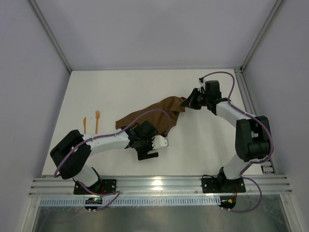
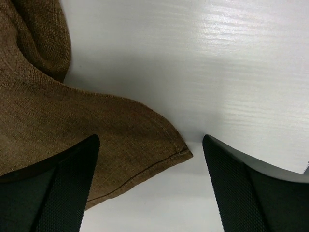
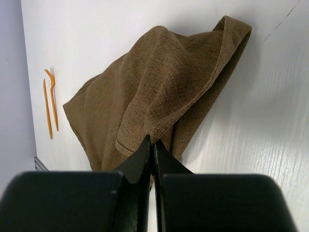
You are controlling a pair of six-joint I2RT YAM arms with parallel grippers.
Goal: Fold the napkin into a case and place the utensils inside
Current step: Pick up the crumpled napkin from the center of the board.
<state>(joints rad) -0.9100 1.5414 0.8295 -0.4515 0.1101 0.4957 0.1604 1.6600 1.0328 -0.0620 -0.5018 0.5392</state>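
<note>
The dark brown napkin point(image 1: 157, 115) lies crumpled and half lifted at the table's middle. My right gripper point(image 1: 187, 103) is shut on its far right corner; in the right wrist view the fingertips point(image 3: 153, 141) pinch a fold of the cloth point(image 3: 164, 77). My left gripper point(image 1: 157, 148) stands open at the napkin's near edge. In the left wrist view a hemmed corner point(image 2: 176, 152) lies flat between the wide-apart fingers point(image 2: 63, 193), touching neither. The utensils, two thin orange pieces, lie side by side at the far left: a fork point(image 1: 97, 121) and a plain one point(image 1: 84, 124). No case shows.
A purple cable point(image 1: 149, 114) on the left arm arcs over the napkin. Upright frame posts and grey walls bound the white table point(image 1: 120, 92). An aluminium rail point(image 1: 154, 184) runs along the near edge by both arm bases.
</note>
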